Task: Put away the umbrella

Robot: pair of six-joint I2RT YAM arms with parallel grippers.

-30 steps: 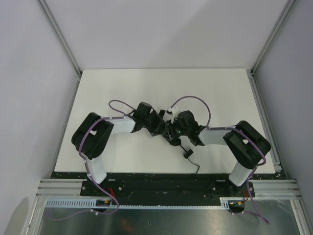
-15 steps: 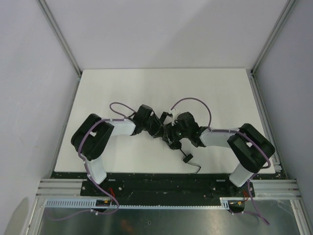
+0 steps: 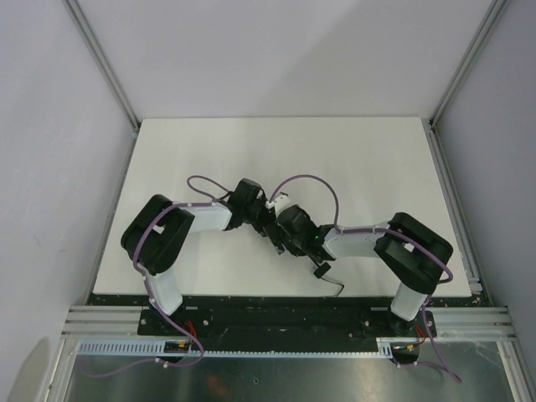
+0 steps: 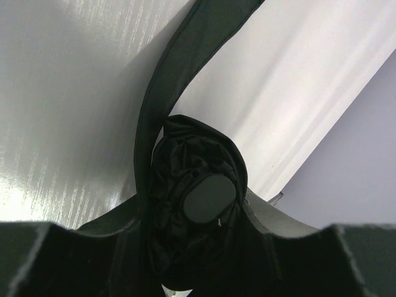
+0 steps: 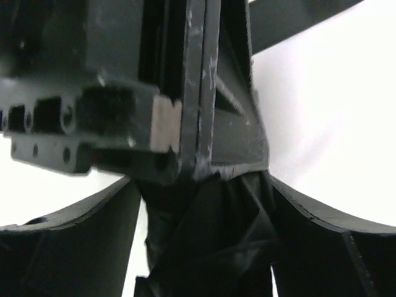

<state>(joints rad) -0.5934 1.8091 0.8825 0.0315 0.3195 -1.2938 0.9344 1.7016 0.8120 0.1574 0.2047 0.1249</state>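
On the table, umbrella within left gripper (right gripper alongside).

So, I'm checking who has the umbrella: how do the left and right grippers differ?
The left gripper is clamped on the umbrella near its capped end; the right gripper is open, gaps beside the fabric. The left gripper reaches in from the left, the right gripper from the right. Both straddle the umbrella.

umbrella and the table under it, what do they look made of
The umbrella looks like thin matte black fabric: it bunches in soft wrinkles. Its cap seems smooth grey plastic. The table looks like glossy white laminate, given streaky reflections.
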